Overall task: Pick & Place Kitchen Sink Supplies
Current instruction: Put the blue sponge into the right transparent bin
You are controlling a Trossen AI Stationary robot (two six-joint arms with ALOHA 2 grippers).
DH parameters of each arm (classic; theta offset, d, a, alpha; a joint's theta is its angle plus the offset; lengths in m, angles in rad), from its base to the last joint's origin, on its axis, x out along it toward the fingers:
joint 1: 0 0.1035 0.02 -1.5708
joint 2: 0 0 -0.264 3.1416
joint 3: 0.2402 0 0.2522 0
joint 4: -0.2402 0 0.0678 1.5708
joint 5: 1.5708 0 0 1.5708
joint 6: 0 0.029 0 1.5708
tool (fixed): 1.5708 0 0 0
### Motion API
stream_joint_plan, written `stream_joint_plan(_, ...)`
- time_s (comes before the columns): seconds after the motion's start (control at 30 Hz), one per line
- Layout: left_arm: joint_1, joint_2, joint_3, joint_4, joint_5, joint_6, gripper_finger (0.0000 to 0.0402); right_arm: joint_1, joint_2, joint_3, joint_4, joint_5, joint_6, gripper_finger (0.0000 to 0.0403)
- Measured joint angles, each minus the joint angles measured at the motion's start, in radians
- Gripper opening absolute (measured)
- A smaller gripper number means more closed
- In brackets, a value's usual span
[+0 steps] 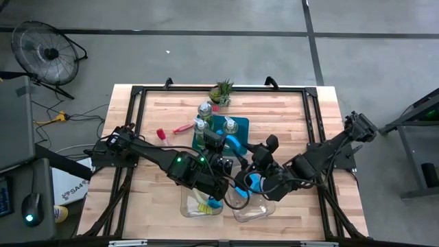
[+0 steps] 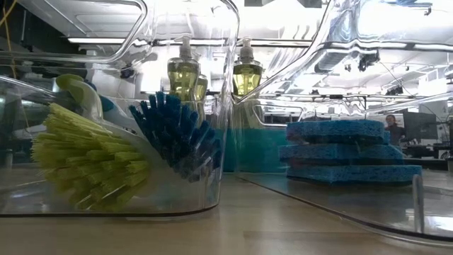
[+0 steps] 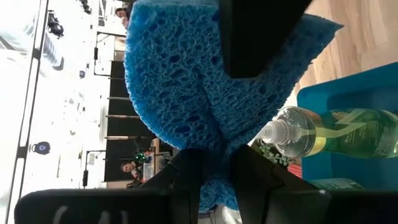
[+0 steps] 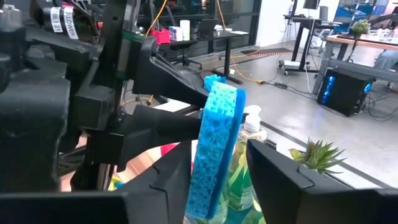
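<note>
Left wrist view alone: left hand (image 3: 214, 168) pinching sponge (image 3: 180, 93).

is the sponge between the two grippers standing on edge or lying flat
On edge. In the right wrist view the blue sponge stands upright and thin between the right gripper fingers, while the left gripper pinches it, fingers pressed into the foam.

The left arm (image 1: 158, 159) reaches in from its side and the right arm (image 1: 322, 156) from the other. Both are held high, and their wrists meet over the middle of the desk (image 1: 288, 116), towards its front. The left claw (image 3: 214, 155) is closed tightly on a blue sponge (image 3: 174, 81). The right claw (image 4: 217, 149) faces it, with one finger on each side of the same sponge, just beside it but not clearly pressing.
</note>
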Motion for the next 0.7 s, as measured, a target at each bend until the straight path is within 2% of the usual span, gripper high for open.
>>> stream_joint_plan(0.37,0.000,0.000,0.000,0.000,0.011,0.000,0.0067,0.000,0.000,0.000,0.000,-0.010,0.000,0.0096)
stream_joint_plan(0.7,0.000,0.000,0.000,-0.001,0.059,0.026,0.0067,0.000,0.000,0.000,-0.001,-0.054,-0.032,0.0014)
